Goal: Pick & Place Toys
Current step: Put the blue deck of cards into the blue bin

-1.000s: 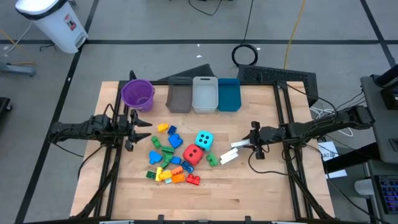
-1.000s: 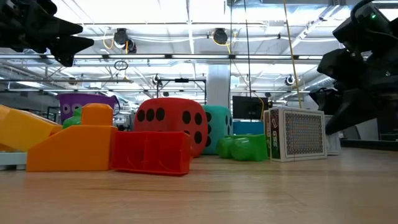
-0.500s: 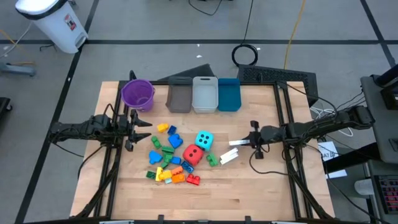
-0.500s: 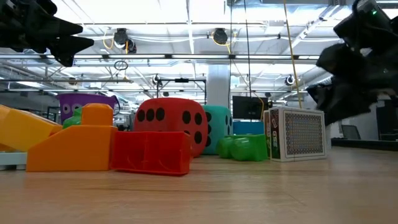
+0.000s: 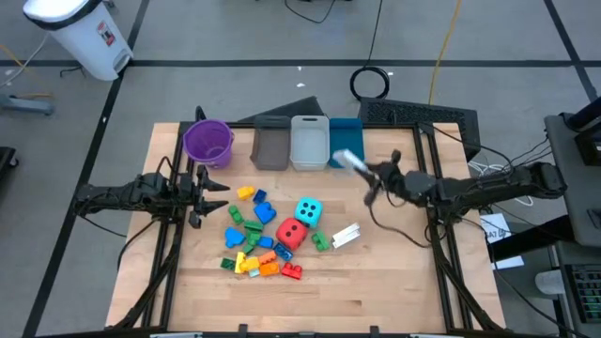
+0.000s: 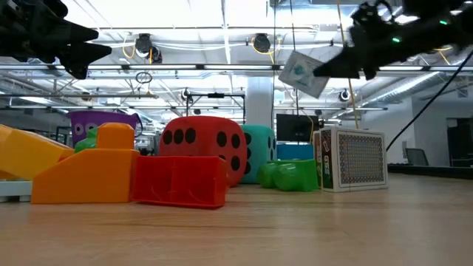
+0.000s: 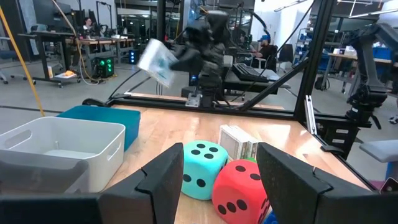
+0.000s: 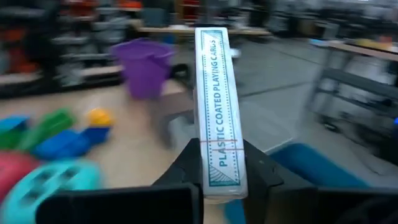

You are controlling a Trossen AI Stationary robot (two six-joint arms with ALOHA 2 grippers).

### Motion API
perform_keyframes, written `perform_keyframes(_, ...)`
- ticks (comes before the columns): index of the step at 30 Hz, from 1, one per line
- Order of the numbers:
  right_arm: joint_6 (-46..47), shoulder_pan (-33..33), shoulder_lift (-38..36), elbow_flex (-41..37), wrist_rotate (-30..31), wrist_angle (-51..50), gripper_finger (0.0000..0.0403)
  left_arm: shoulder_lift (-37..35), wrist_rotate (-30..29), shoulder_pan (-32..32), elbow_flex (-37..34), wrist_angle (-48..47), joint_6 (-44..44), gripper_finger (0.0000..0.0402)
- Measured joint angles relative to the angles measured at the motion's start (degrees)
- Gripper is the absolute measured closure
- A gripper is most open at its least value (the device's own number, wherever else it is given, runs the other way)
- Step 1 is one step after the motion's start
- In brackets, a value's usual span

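right gripper (image 5: 362,165) clamped on a white card box (image 5: 346,158), held up by the blue bin (image 5: 346,141) | left gripper (image 5: 212,195) part-open, empty, beside the bricks (image 5: 252,246)

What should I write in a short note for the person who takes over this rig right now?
Right pincer: shut on a white boxed deck of playing cards, lifted over the blue rectangular bin.
Left pincer: part open, empty, waiting beside the pile.
On the wooden table: second white card deck, cyan die, red die, plastic bricks.
Done: one deck picked up.
Left: place it, then the rest.
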Motion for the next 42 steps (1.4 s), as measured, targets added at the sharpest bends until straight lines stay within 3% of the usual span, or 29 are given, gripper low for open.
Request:
perform_keyframes(7,4.1,-13.2,13.2,7.0,2.4,0.1,0.0366,0.0,0.0,0.0,0.0,0.0,0.0,0.0192)
perform_keyframes(12,7.0,-21.4,22.6,7.7,-2.2,0.1,0.0366,0.0,0.0,0.0,0.0,0.0,0.0,0.0192)
perform_keyframes(16,9.0,-25.5,26.8,7.7,-9.8,1.3,0.0366,0.0,0.0,0.0,0.0,-0.1,0.0,0.0192)
perform_keyframes(21,8.8,-27.4,30.0,7.7,-14.0,4.3,0.0345,0.0,0.0,0.0,0.0,0.0,0.0,0.0192)
perform_keyframes(32,11.7,-28.1,33.7,7.7,-13.7,7.7,0.0287,0.0,0.0,0.0,0.0,0.0,0.0,0.0192)
perform_keyframes(42,3.2,-28.0,32.1,7.7,-14.2,9.0,0.0243,0.0,0.0,0.0,0.0,0.0,0.0,0.0192)
